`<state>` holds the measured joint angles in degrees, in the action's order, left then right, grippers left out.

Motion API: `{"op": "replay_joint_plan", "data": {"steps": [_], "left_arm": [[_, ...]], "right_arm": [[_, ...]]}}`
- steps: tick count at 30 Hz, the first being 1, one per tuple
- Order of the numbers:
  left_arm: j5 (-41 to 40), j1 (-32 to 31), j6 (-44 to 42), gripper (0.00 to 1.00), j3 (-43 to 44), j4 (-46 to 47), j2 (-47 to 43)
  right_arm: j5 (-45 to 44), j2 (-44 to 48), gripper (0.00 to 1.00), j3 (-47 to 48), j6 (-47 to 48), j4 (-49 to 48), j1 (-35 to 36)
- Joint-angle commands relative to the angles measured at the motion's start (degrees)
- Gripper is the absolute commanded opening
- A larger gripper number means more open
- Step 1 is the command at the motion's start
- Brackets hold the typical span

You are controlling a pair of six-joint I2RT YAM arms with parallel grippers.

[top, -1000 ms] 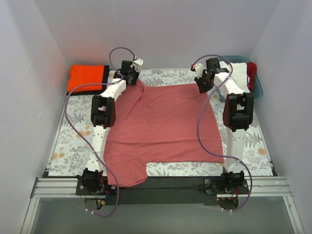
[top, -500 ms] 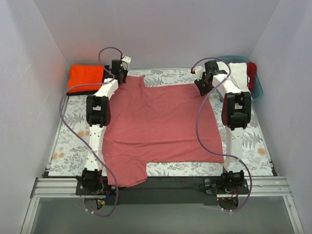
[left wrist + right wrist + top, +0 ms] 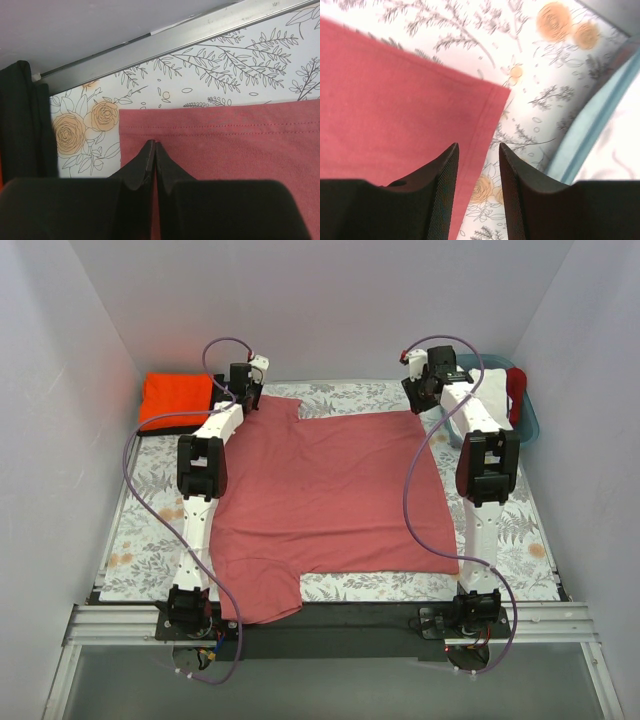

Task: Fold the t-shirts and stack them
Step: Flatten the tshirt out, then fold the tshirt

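Note:
A dusty rose-red t-shirt [image 3: 330,490] lies spread flat across the floral table, one sleeve hanging over the near edge. My left gripper [image 3: 248,398] is at its far left corner. The left wrist view shows that gripper [image 3: 152,143] with jaws pressed together on the rose cloth [image 3: 225,145], just inside the hem. My right gripper [image 3: 418,400] hovers over the far right corner. In the right wrist view it [image 3: 478,146] is open and empty, straddling the shirt's edge [image 3: 395,100]. A folded orange t-shirt [image 3: 175,398] rests on a black one [image 3: 216,400] at the far left.
A teal basket [image 3: 530,420] holding white cloth [image 3: 490,380] stands at the far right, its wall [image 3: 590,130] close to my right fingers. The black shirt [image 3: 20,120] lies just left of my left gripper. A metal rail [image 3: 200,35] edges the table's far side.
My left gripper dragged the shirt's far left corner leftward, then held still. My right gripper opened, let go of the far right corner and lifted back from it.

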<state>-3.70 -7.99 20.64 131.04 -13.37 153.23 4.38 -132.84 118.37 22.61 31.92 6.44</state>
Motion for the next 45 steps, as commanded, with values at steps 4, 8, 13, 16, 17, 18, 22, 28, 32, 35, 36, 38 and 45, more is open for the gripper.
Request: {"op": "replay_joint_plan", "data": {"steps": [4, 8, 13, 16, 17, 18, 22, 28, 32, 35, 36, 38, 45], "left_arm": [[0.63, 0.08, 1.06, 0.00, -2.55, -2.63, -3.11], [0.98, 0.08, 1.15, 0.00, -3.42, -2.54, -3.81], [1.86, 0.08, 1.59, 0.00, -4.57, -2.63, -4.61], [2.12, 0.08, 1.68, 0.00, -4.83, -2.54, -4.69], [2.12, 0.08, 1.51, 0.00, -4.75, -2.63, -4.61], [2.21, 0.08, 1.59, 0.00, -4.83, -2.63, -4.52], [2.30, 0.08, 1.42, 0.00, -4.66, -2.63, -4.52], [2.39, 0.08, 1.50, 0.00, -4.57, -2.63, -4.25], [2.56, 0.08, 1.33, 0.00, -5.01, -2.63, -4.17], [2.47, 0.08, 0.98, 0.00, -5.10, -2.63, -3.99], [2.47, 0.08, 1.06, 0.00, -5.10, -2.54, -4.08], [2.65, 0.08, 0.98, 0.00, -5.36, -2.63, -4.16], [3.09, 0.08, 1.15, 0.00, -5.36, -2.54, -4.60]], "right_arm": [[-2.62, -4.53, 0.47, 4.76, -5.21, -3.71, -0.20], [-1.49, -6.73, 0.48, 6.61, -5.47, -4.06, -0.28], [-2.71, -9.11, 0.49, 7.49, -4.95, -5.11, -0.20], [-3.42, -9.81, 0.49, 7.93, -4.77, -5.99, -0.37], [-3.42, -9.90, 0.50, 7.93, -4.77, -6.34, -0.29], [-3.42, -9.90, 0.51, 7.93, -4.60, -6.69, -0.28], [-2.98, -9.99, 0.53, 7.85, -4.51, -8.01, -0.46], [-2.80, -11.48, 0.53, 7.93, -4.15, -9.51, -0.72], [-2.36, -12.45, 0.52, 8.02, -4.07, -9.69, -0.81], [-2.01, -13.15, 0.51, 8.02, -3.89, -9.86, -0.99], [-1.84, -13.59, 0.51, 8.02, -3.89, -9.95, -1.07], [-1.31, -13.85, 0.46, 8.11, -3.98, -9.95, -1.25], [3.97, -13.33, 0.08, 6.00, -3.36, -9.42, -1.34]]}}
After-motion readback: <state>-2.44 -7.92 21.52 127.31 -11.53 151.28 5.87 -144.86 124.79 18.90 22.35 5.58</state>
